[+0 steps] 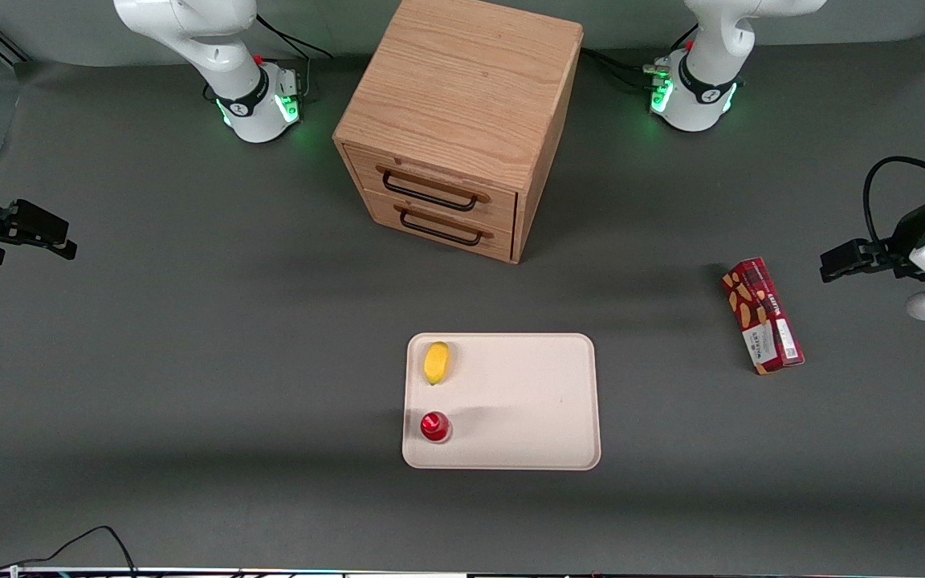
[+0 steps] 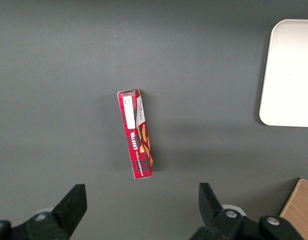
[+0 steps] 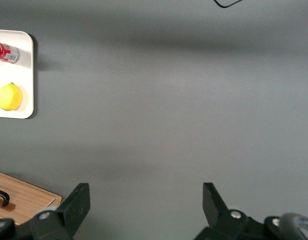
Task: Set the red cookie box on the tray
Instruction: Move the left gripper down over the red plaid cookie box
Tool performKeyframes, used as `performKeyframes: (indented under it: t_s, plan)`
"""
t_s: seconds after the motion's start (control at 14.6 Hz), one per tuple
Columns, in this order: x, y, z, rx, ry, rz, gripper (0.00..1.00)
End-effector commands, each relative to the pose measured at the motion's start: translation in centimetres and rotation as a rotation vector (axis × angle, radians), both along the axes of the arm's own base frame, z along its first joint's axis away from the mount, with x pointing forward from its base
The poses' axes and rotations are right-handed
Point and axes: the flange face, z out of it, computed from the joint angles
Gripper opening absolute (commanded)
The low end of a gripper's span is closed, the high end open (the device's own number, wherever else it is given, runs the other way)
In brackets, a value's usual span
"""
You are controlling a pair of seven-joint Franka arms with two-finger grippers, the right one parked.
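My claw (image 2: pixel 140 210) hangs spread wide above the red cookie box (image 1: pixel 762 315), which lies flat on the worktop (image 1: pixel 189 361), well apart from the tray (image 1: pixel 527 401).

Readable markings: one brand name only, on the red cookie box (image 2: pixel 136 134).

"WALKERS" printed in white lettering along the long red tartan face of the box, legible in the left wrist view; a smaller white line beneath it too fine to read. White label at one end of the box (image 1: pixel 763 316) carrying dark print, not legible in either view. Nothing readable on the tray (image 1: pixel 527 401). Gripper (image 2: pixel 139 210) unmarked, poised above the table near the box, fingers spread wide.
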Motion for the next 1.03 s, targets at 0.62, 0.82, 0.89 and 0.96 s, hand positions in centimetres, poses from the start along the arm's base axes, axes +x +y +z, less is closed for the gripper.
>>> performKeyframes:
  t_s: [0.62,0.82,0.89,0.96]
  plan:
    - [0.9,0.3,-8.3,0.018,0.090,0.003,1.00]
    - [-0.2,2.3,-14.5,0.016,0.074,0.031,1.00]
    - [-0.5,2.8,-16.5,0.016,0.051,0.028,1.00]
    - [-0.8,3.2,-18.4,0.017,0.030,0.031,1.00]
